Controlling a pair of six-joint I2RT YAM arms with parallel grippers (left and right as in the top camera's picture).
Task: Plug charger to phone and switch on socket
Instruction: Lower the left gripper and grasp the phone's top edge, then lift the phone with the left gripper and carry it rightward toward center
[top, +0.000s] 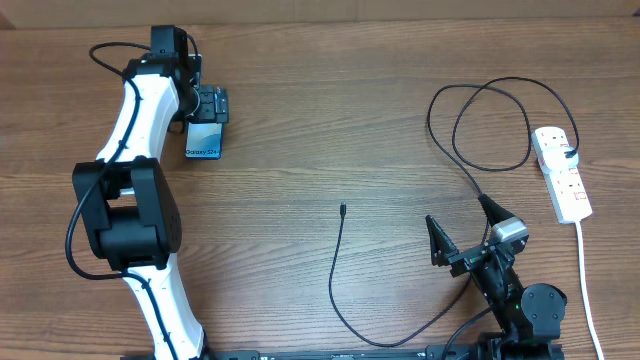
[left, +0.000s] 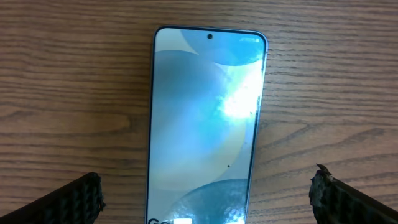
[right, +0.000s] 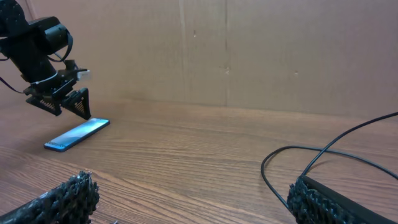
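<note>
The phone (top: 204, 140) lies flat on the wooden table at the far left, its blue-teal screen up; it fills the left wrist view (left: 205, 124) and shows far off in the right wrist view (right: 78, 134). My left gripper (top: 210, 105) hovers over its far end, open, a finger on each side, not touching it (left: 208, 196). The charger cable (top: 340, 265) runs from its connector tip (top: 342, 209) at table centre, loops along the front and up to the socket (top: 561, 172) at the right. My right gripper (top: 463, 226) is open and empty (right: 189, 199) near the front right.
The socket's white cord (top: 585, 280) runs down the right edge toward the front. A loop of black cable (right: 323, 155) lies just ahead of my right gripper. A brown cardboard wall (right: 249, 50) stands behind the table.
</note>
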